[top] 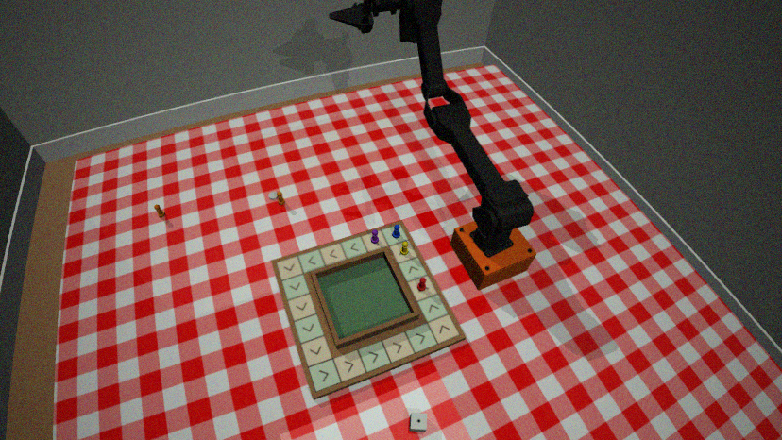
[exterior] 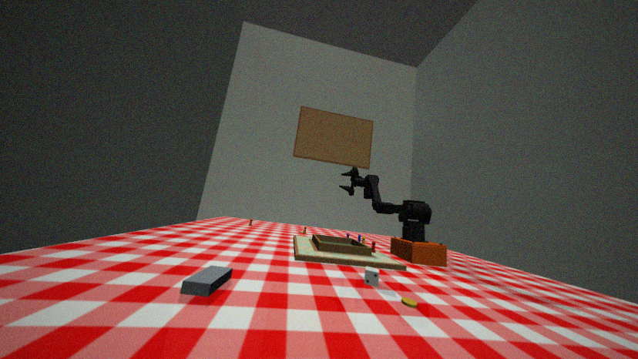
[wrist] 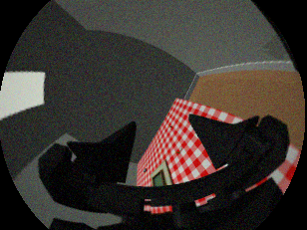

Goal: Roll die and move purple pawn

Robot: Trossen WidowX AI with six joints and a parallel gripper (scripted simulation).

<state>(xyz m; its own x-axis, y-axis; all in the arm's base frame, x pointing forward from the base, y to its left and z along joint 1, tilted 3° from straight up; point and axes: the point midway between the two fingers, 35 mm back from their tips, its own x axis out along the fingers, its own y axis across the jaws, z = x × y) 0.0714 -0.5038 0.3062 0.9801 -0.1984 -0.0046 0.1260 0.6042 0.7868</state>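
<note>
My gripper is open and empty, high above the table and away from the board. The white die lies on the cloth outside the board, one pip on top. The green-floored tray is empty in the middle of the board. The purple pawn stands upright on the board's far row, beside the corner square with the blue pawn; arrows there point left in the top view. The yellow pawn and red pawn stand on the right column.
Two orange-brown pawns stand off the board, one beside a pale disc. A dark grey block and a yellow disc lie on the cloth in the exterior view. The orange arm base is right of the board.
</note>
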